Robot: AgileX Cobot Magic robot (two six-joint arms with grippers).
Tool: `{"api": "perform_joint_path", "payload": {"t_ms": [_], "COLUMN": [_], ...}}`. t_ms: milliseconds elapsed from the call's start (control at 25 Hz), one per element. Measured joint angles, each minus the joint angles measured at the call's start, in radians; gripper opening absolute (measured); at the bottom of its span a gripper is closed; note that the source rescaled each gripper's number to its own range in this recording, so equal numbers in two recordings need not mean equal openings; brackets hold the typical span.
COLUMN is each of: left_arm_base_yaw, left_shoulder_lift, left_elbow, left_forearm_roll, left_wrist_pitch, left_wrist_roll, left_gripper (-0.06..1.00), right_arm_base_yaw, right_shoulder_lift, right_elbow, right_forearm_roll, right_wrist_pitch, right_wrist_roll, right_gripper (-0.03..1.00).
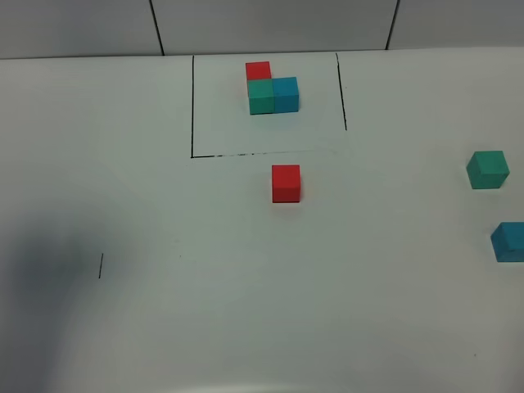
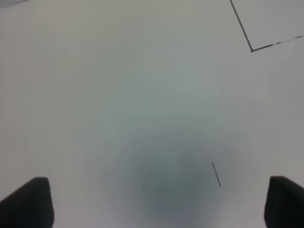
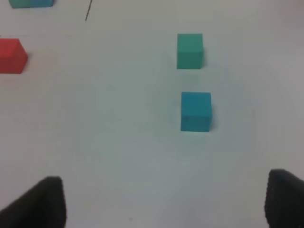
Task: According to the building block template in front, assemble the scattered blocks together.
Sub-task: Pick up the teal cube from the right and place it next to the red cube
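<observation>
Serving as your model by the desk's (image 1: 164,327) far edge, the building block template (image 1: 273,92) overlooks the red block (image 1: 286,182) mid-desk and the teal-green block (image 1: 488,169) and blue block (image 1: 509,241) toward its right edge, so your left gripper (image 2: 156,202) and right gripper (image 3: 159,199) gape wide apart, empty, ready to pick.

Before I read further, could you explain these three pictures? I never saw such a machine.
It is a robot with two arms. One picture looks down from a high camera; the other two come from cameras on the wrists. The dark shapes there belong to the left gripper and the right gripper, both open and holding nothing. On the white table, a black-framed template shows three joined cubes. A red cube, a teal-green cube and a blue cube lie loose.
</observation>
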Motion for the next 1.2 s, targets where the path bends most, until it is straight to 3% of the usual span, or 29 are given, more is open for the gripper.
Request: {"api": "perform_joint_path", "payload": {"t_ms": [480, 840, 1200], "left_arm_base_yaw": [0.0, 0.0, 0.0], "left_shoulder_lift": [-0.382, -0.576, -0.79], "left_elbow": [0.265, 0.475, 0.588], "left_forearm_roll": [-0.065, -0.165, -0.221], "left_wrist_pitch": [0.043, 0.018, 0.011], "left_wrist_roll": [-0.071, -0.033, 0.018], "left_gripper": [0.98, 0.98, 0.98], "right_arm_base_yaw": [0.0, 0.0, 0.0], "right_shoulder_lift": [0.0, 0.0, 0.0], "right_elbow": [0.0, 0.0, 0.0], "right_forearm_roll": [0.0, 0.0, 0.0], "right_wrist_pitch": [0.0, 0.0, 0.0], "right_wrist_roll": [0.002, 0.004, 0.008], "right_gripper": [0.81, 0.81, 0.81]}}
